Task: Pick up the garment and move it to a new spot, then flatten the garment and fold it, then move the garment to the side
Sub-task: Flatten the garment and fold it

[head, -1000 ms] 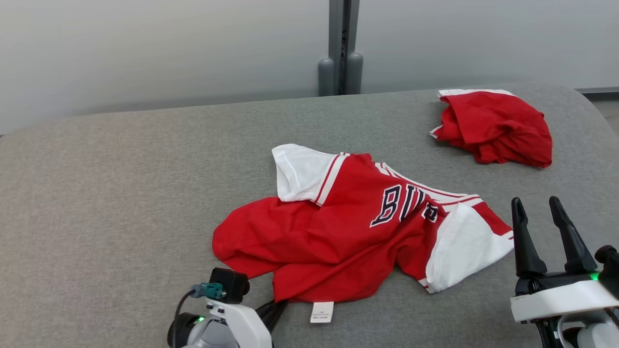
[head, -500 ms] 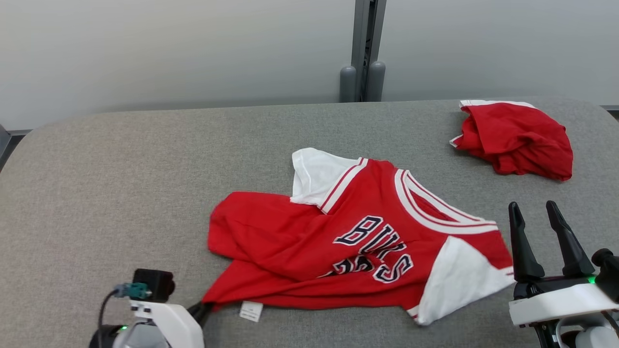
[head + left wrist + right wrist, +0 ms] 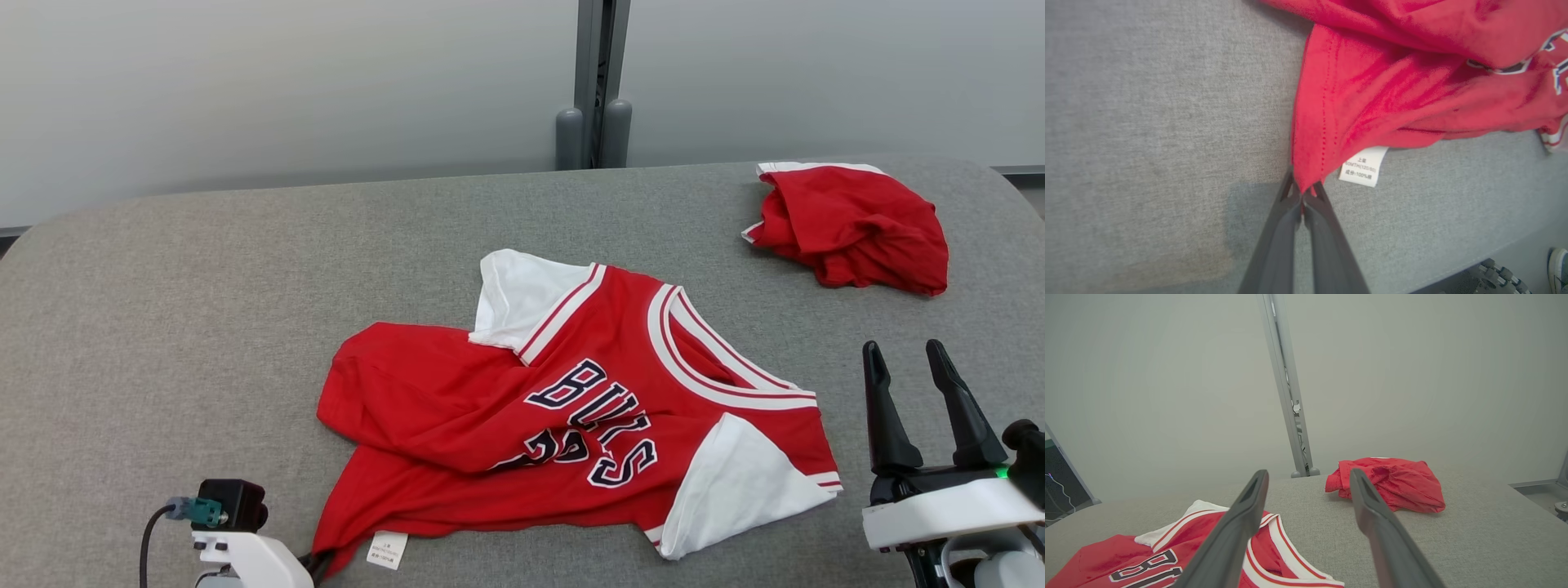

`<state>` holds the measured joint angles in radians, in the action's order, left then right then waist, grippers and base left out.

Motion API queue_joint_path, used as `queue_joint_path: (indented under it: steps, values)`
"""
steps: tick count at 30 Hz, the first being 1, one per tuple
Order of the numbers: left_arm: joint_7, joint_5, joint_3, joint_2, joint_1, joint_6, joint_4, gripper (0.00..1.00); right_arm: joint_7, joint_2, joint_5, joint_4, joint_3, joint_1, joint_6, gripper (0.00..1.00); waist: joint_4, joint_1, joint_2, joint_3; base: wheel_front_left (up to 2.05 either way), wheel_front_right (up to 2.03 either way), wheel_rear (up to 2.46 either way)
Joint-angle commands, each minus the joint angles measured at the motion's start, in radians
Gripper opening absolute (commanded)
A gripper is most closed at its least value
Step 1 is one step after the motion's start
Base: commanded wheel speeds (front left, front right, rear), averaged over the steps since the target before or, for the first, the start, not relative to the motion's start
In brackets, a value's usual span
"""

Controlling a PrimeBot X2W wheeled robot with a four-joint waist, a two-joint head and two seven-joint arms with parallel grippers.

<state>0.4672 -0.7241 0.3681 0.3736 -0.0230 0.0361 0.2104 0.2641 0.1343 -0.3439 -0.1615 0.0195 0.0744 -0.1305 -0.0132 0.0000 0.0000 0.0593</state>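
Pinches stitched near-left hem corner of rumpled red jersey (image 3: 457, 408) in clenched left gripper (image 3: 1301, 195), over coarse grey woven padding (image 3: 180, 294); holds right gripper (image 3: 903, 348) released, near right.

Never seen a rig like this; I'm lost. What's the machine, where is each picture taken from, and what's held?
This is a two-armed robot. The wide picture comes from a camera on its head, looking down at a grey padded surface; the other two come from wrist cameras looking along each gripper's fingers. A red and white jersey lies rumpled in the middle, a second red garment bunched at the far right. The left gripper is shut on the jersey's hem corner, beside a white label. The right gripper is open, holding nothing.
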Motion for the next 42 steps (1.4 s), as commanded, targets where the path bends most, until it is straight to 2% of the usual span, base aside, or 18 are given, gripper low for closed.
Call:
queue_joint_path:
  steps: [1,7,8,9,10,17,30,35,42]
  values:
    - [0.014,-0.010,-0.004,0.014,0.018,0.002,-0.014,0.00,0.000,0.006,-0.004,0.001,-0.002,0.004,-0.001,1.00,-0.001,0.0000,0.0000,-0.001,0.00,0.00,0.00]
    - [0.024,-0.011,-0.019,0.035,0.040,0.032,-0.064,0.00,0.000,0.006,-0.003,0.002,-0.012,0.003,-0.001,1.00,0.001,0.0000,0.0000,-0.005,0.00,0.00,0.00]
    - [0.021,-0.002,-0.023,0.042,0.037,0.040,-0.066,0.21,0.000,0.005,-0.003,0.000,-0.012,0.003,-0.001,1.00,0.002,0.0000,0.0000,-0.006,0.00,0.00,0.00]
    - [0.017,0.004,-0.026,0.046,0.033,0.047,-0.068,0.77,0.000,0.005,-0.002,-0.001,-0.010,0.004,-0.001,1.00,0.003,0.0000,0.0000,-0.006,0.00,0.00,0.00]
    - [0.018,0.006,-0.025,0.045,0.032,0.052,-0.067,1.00,0.000,0.003,-0.002,-0.003,-0.008,0.005,-0.001,1.00,0.003,0.0000,0.0000,-0.007,0.00,0.00,0.00]
    - [-0.030,0.044,-0.031,0.050,0.027,0.083,-0.078,1.00,0.000,0.006,-0.005,-0.005,-0.002,0.008,-0.001,1.00,0.003,0.0000,0.0000,-0.008,0.00,0.00,0.00]
    - [-0.195,0.149,-0.078,0.065,0.033,0.179,-0.197,1.00,0.000,0.012,-0.002,0.002,-0.006,0.003,-0.001,1.00,0.020,0.0000,0.0000,-0.014,0.00,0.00,0.00]
    - [-0.313,0.192,-0.077,0.025,0.016,0.202,-0.229,1.00,0.000,0.013,0.000,0.008,0.003,0.005,-0.001,1.00,0.024,0.0000,0.0000,-0.021,0.00,0.00,0.00]
    - [-0.490,0.224,-0.071,-0.036,0.023,0.205,-0.202,1.00,0.000,0.011,0.003,0.010,0.033,-0.003,-0.001,1.00,0.007,0.0000,0.0000,-0.043,0.00,0.00,0.00]
